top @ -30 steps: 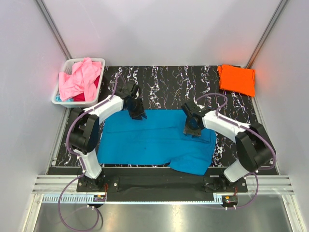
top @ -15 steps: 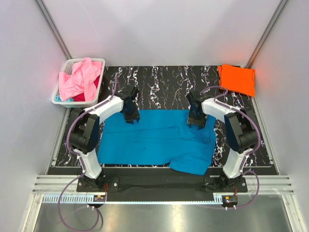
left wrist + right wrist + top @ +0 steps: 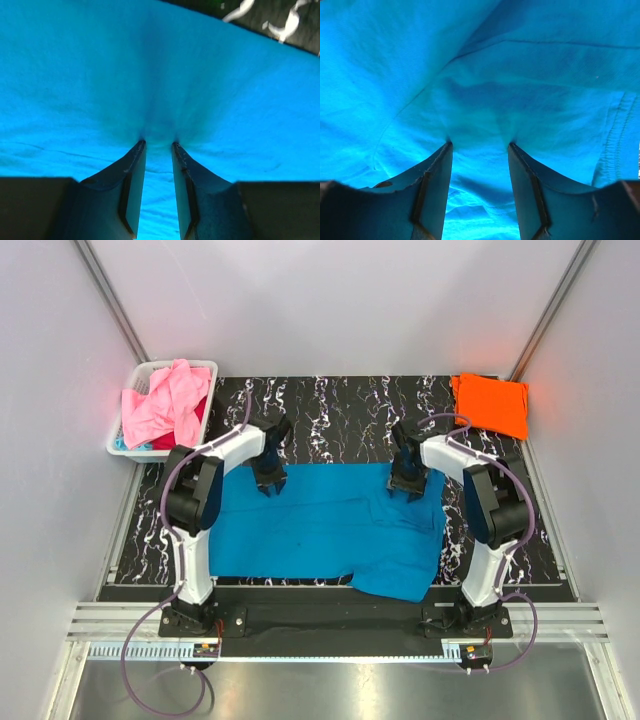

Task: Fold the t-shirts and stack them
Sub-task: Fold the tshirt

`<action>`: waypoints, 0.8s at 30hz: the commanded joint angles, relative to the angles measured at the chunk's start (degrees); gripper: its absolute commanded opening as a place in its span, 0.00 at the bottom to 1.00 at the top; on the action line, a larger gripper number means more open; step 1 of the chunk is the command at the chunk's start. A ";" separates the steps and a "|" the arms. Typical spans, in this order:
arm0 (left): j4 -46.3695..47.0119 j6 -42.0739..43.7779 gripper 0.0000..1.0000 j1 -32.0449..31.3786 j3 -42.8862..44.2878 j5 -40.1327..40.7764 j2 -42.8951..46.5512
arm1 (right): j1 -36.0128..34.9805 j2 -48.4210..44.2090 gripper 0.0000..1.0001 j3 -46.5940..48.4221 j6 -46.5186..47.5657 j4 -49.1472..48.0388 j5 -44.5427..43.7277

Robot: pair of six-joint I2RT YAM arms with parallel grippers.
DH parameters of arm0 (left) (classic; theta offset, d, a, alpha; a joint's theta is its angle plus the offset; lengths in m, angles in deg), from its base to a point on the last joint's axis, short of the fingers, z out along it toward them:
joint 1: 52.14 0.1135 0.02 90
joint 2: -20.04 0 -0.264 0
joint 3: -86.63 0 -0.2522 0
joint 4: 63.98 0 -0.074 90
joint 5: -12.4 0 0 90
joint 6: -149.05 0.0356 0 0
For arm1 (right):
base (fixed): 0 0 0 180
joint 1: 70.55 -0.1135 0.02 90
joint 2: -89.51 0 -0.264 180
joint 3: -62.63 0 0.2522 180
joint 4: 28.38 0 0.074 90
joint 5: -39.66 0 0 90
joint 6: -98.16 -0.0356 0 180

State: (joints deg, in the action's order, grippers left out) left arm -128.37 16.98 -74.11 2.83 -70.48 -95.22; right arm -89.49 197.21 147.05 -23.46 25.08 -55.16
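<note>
Noting the surroundings first: a white lattice basket sits at the far left corner of the black marbled table, with a pink t-shirt heaped in it over a red t-shirt. A folded orange t-shirt lies at the far right corner, well apart from both arms. The teal-blue t-shirt lies spread across the table's near half. Nothing stands between either gripper and the cloth. The left gripper is at the shirt's far edge, fingers close together and grasping nothing, with flat cloth under the tips. The right gripper rests on the far right part of the shirt, fingers spread, cloth released. Versus a second ago, the right gripper has moved toward the far edge and widened, and the left has shifted leftward. The red t-shirt is mostly buried. The teal shirt's near right corner is bunched, its layers hard to read. The wrist views show little besides cloth.
</note>
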 commanded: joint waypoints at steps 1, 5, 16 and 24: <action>-2.27 -0.30 0.33 1.85 6.05 2.12 -4.00 | 1.36 3.13 0.56 2.29 1.91 1.86 -1.51; -5.43 0.23 0.32 3.34 13.71 2.03 -9.00 | 3.38 5.67 0.55 6.59 4.01 4.15 -1.95; -9.66 1.63 0.33 5.28 32.43 -2.27 -20.69 | 9.00 13.49 0.55 20.39 7.88 8.46 -1.86; -9.57 4.27 0.37 8.52 48.14 -8.68 -30.26 | 14.01 25.97 0.54 41.72 11.57 12.32 2.88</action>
State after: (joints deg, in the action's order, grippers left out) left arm -138.86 19.08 -68.28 44.97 -76.36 -120.40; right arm -77.93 218.78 180.40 -15.00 35.29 -52.84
